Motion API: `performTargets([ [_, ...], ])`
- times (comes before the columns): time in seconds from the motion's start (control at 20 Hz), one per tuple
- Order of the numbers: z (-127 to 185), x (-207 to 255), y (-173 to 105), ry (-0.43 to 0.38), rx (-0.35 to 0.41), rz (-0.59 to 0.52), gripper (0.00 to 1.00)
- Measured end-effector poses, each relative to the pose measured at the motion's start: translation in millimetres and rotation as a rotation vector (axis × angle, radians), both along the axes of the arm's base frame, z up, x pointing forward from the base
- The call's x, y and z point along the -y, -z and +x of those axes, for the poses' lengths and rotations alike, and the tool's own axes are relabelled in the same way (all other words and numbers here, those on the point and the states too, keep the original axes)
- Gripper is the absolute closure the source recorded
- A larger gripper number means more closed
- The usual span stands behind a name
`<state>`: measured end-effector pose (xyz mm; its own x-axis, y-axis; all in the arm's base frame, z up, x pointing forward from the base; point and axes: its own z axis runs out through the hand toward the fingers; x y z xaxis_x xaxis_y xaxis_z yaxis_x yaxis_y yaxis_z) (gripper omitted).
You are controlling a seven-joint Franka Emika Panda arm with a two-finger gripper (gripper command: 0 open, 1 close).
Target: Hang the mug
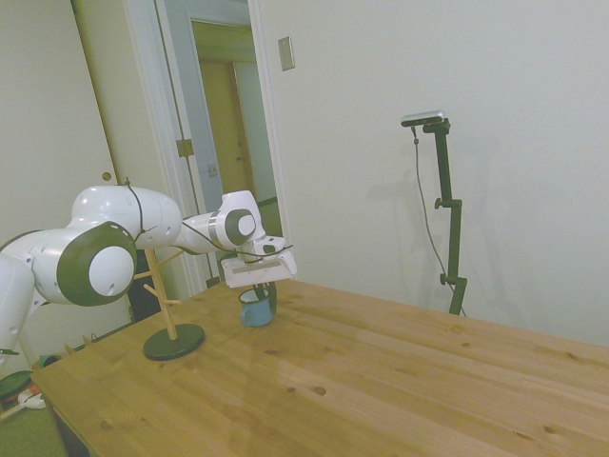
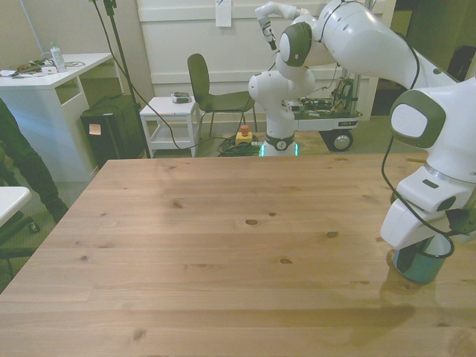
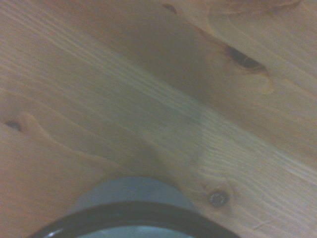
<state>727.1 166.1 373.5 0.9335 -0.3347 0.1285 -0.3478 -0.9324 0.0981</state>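
Side view: pincer (image 1: 264, 297) low over mug (image 1: 256, 308), which stands upright on table (image 1: 381, 381) beside wooden peg stand (image 1: 169, 305). Finger dips inside rim, likely for wall grip; whether clamped or apart, cannot tell. Mug not yet hung.

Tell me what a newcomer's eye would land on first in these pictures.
First, the big white arm bending down over the table, its gripper right at the light-blue mug near the front view's right edge. Next, in the side view, the wooden mug stand on its dark round base, a little way from the mug toward the picture's left. The wooden table fills most of the front view.
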Motion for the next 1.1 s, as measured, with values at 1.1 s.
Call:
performTargets([
  [1.1,-90.9,97.3,-159.5,0.137,0.145,0.067,1.00],
])
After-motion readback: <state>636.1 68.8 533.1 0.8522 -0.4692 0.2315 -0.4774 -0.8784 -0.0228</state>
